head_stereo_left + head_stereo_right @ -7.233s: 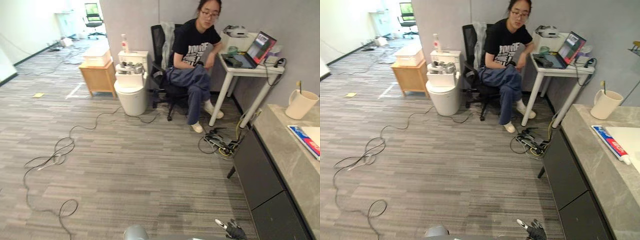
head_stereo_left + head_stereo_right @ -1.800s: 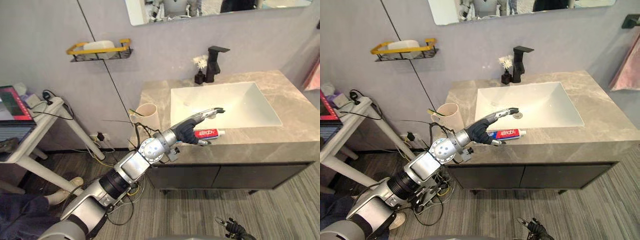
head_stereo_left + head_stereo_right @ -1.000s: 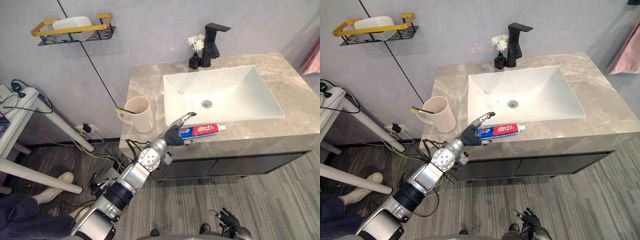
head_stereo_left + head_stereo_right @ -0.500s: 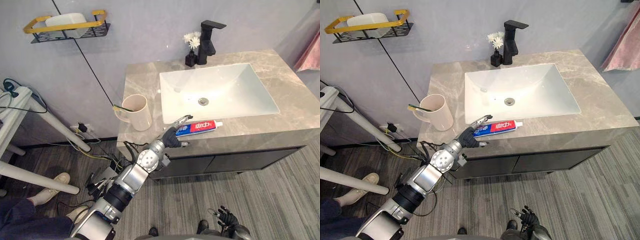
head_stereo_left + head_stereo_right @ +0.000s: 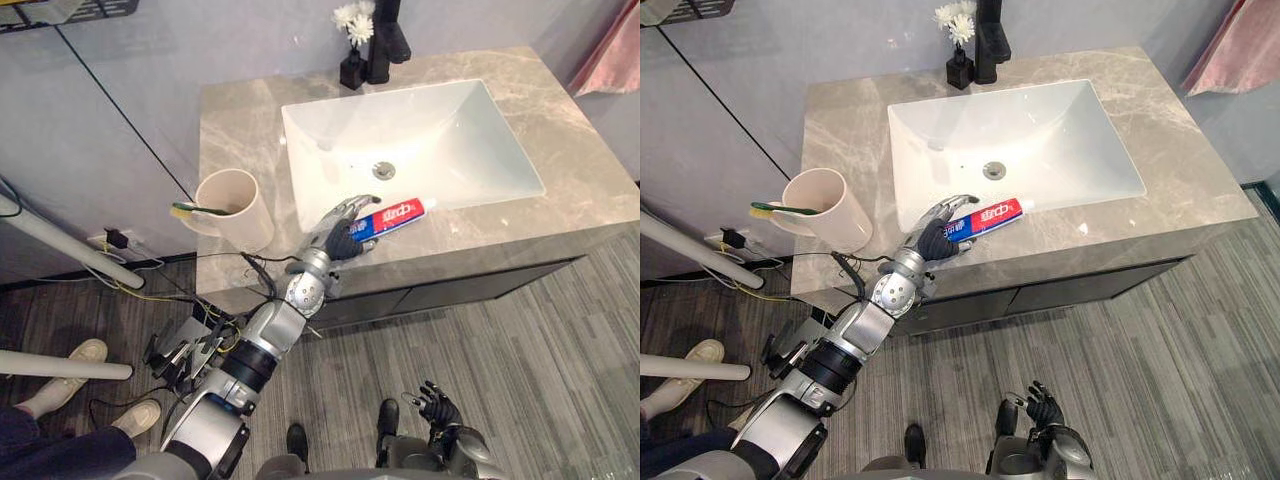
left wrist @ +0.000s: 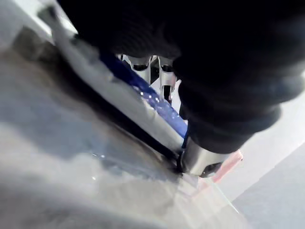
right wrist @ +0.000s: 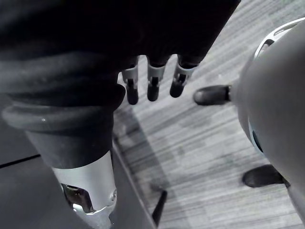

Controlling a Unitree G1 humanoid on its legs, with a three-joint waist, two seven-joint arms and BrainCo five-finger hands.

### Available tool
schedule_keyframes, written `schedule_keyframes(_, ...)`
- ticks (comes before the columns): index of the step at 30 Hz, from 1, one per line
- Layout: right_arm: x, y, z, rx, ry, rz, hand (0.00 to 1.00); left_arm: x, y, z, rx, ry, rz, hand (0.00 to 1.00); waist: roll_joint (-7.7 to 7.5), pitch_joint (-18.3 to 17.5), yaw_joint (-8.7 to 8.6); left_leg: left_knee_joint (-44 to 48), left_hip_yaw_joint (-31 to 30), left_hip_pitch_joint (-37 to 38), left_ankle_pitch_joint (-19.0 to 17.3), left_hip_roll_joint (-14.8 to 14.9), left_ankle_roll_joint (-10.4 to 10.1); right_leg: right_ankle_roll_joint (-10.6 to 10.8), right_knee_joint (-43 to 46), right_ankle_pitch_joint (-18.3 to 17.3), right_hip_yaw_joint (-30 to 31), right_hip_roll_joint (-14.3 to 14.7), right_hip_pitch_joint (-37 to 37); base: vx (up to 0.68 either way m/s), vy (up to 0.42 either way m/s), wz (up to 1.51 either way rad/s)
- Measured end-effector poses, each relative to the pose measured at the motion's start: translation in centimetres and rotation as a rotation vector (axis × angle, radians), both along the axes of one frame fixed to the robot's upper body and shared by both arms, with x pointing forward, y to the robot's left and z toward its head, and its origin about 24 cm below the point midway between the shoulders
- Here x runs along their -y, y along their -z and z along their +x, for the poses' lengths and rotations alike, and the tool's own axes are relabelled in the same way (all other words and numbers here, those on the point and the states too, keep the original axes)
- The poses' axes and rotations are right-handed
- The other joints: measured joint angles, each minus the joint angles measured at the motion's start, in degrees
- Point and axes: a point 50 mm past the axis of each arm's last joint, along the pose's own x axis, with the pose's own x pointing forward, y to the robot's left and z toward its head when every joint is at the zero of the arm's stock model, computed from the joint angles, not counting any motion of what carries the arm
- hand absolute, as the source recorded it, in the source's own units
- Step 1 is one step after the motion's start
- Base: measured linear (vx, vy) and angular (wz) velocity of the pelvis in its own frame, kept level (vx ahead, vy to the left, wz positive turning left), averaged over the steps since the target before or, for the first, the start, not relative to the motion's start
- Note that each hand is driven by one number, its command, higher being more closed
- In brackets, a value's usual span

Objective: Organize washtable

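A red, white and blue toothpaste tube lies on the grey marble counter, just in front of the white sink. My left hand is at the tube's left end, its fingers curled over it and the thumb pressed to its side. From the left wrist, the tube runs under the palm. A cream cup with a green toothbrush in it stands on the counter to the hand's left. My right hand hangs low over the floor, its fingers straight.
A black faucet and a small dark vase of white flowers stand behind the sink. A pink towel hangs at the far right. Dark cabinet fronts sit under the counter, and a white table leg slants at the left.
The camera has tipped further down over the counter. My left hand's fingers have gone from straight beside the tube to curled over its left end. The right hand has stayed low.
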Motion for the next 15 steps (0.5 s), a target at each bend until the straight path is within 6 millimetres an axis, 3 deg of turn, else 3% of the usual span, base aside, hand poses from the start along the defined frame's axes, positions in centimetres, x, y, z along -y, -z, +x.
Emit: schedule_keyframes(15, -0.09, -0.04, -0.13, 0.020, 0.029, 0.005, 0.00, -0.69, 0.39, 0.01, 0.022, -0.058, 0.017, 1.00, 0.06, 0.0, 0.85, 2.3, 0.0, -0.2, -0.1, -0.1, -0.1, 0.0, 0.0, 0.0, 0.2, -0.6, 1.0, -0.01, -0.003, 0.00)
